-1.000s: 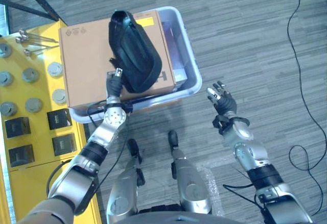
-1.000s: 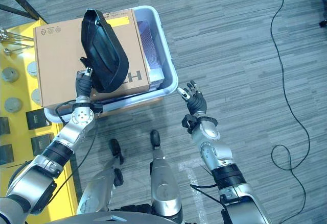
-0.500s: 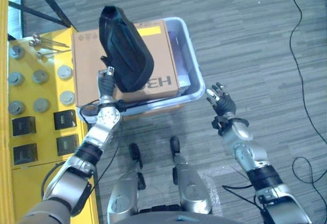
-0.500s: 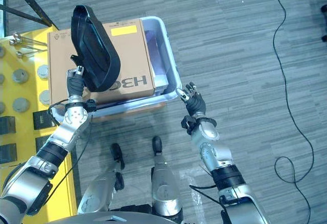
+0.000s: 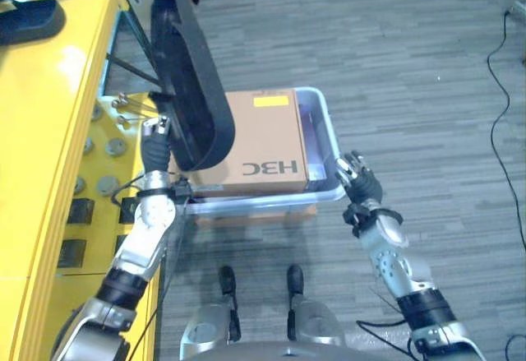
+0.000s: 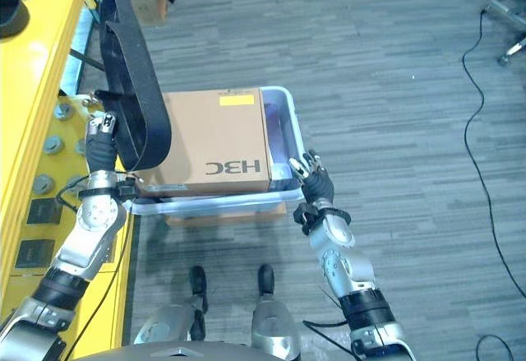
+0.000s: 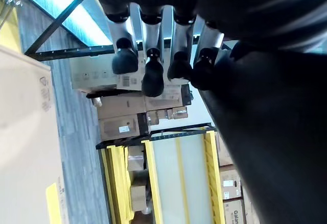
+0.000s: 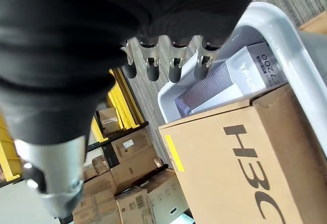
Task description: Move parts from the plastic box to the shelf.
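My left hand [image 5: 154, 145] is shut on the lower edge of a large black curved part [image 5: 186, 81]. It holds the part upright, above the left end of the pale plastic box [image 5: 327, 135] and close to the yellow shelf [image 5: 49, 139]. In the left wrist view my fingers [image 7: 153, 73] curl beside the black part [image 7: 271, 112]. A big cardboard box [image 5: 259, 143] takes up most of the plastic box. My right hand [image 5: 362, 187] hovers open at the plastic box's near right corner, its fingers [image 8: 171, 63] straight above the rim [image 8: 265, 22].
The shelf's lower level carries grey round discs [image 5: 107, 184] and black blocks [image 5: 72, 210]. Another dark part [image 5: 31, 17] lies on its upper level. Cardboard boxes and yellow racks stand further off [image 8: 127, 157]. Grey plank floor [image 5: 427, 90] spreads out to the right.
My left hand has lifted the black part off the cardboard box, turned it upright and brought it toward the shelf. The camera has tilted up. My right hand now sits at the box's corner.
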